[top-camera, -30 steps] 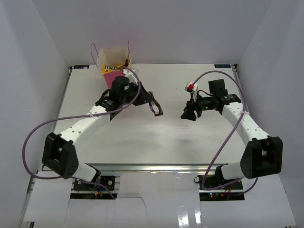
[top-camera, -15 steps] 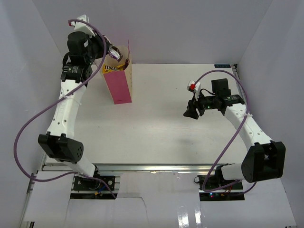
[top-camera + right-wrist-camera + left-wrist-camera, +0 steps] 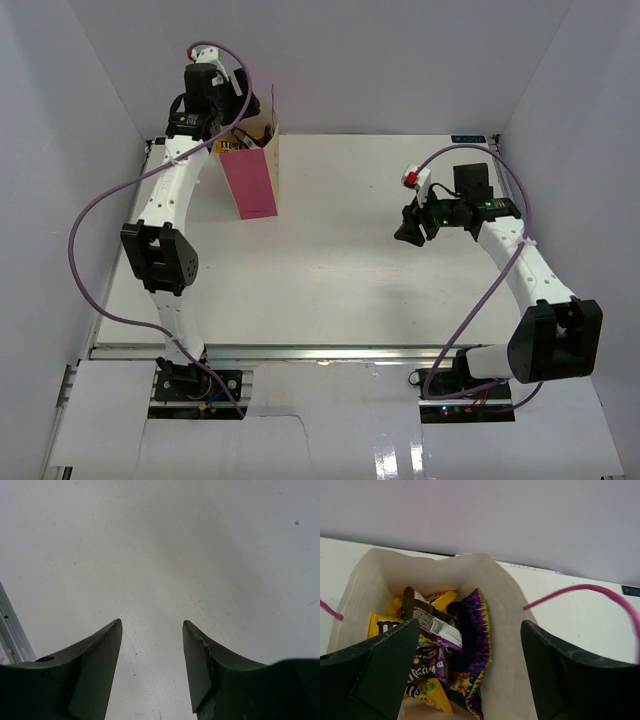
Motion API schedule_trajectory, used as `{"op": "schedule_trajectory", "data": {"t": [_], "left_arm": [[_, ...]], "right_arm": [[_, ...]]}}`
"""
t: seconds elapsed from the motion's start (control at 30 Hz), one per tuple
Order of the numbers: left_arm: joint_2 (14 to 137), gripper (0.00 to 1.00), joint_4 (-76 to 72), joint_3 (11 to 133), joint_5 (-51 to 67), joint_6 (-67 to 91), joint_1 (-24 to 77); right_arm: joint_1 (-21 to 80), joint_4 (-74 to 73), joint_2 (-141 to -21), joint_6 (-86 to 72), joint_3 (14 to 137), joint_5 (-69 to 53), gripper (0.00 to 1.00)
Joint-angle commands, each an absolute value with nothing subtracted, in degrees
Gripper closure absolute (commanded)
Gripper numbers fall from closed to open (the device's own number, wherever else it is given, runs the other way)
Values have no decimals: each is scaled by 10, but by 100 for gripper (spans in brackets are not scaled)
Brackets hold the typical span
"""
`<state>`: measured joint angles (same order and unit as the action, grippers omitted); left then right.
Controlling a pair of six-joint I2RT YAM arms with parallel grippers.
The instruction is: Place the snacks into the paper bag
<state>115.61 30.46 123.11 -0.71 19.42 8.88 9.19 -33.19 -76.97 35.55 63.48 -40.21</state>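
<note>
The paper bag (image 3: 255, 185) stands upright at the far left of the table, pink side toward the camera. My left gripper (image 3: 240, 118) hangs just above its mouth. The left wrist view looks at a slant into the bag (image 3: 507, 680), where the snacks lie piled: a brown bar (image 3: 432, 627), yellow packets (image 3: 382, 626) and a blue-purple pack (image 3: 475, 645). The left gripper (image 3: 470, 625) is open, with nothing between its fingers. My right gripper (image 3: 408, 230) hovers over the bare table at the right, also open (image 3: 151, 622) and empty.
A pink loop handle (image 3: 580, 590) of the bag arcs out over the table on the right side. White walls enclose the table (image 3: 330, 280) at the back and both sides. The left arm's purple cable (image 3: 95, 220) loops out to the left.
The left arm rose from the table's middle with a dark bar, swung to above the bag, and its jaws opened. The right gripper drifted slightly right.
</note>
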Motion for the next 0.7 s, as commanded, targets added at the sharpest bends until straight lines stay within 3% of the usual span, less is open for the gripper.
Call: {"op": "schedule_trajectory", "data": {"t": [0.0, 0.13, 0.17, 0.23, 0.27, 0.3, 0.4, 0.53, 0.67], "left_arm": [[1057, 8, 291, 1257, 54, 177, 89], [931, 7, 232, 1118, 153, 170, 89], [896, 7, 210, 1070, 174, 170, 89], [777, 2, 138, 906, 220, 177, 90], [737, 2, 110, 846, 234, 193, 89], [658, 2, 86, 728, 256, 207, 90], [558, 2, 6, 567, 296, 266, 88], [421, 2, 16, 378, 295, 310, 88], [340, 2, 45, 311, 246, 307, 88]], "right_arm": [[83, -325, -749, 353, 676, -389, 43], [82, -309, -727, 337, 707, -346, 41], [81, -288, -720, 328, 708, -307, 36], [75, -255, -720, 261, 704, -249, 10], [73, -239, -729, 217, 691, -145, 10], [58, -241, -740, 143, 692, -129, 10], [14, -355, -801, 147, 759, -236, 2], [7, -287, -747, 135, 709, -211, 8], [7, -213, -672, 97, 636, -78, 10]]}}
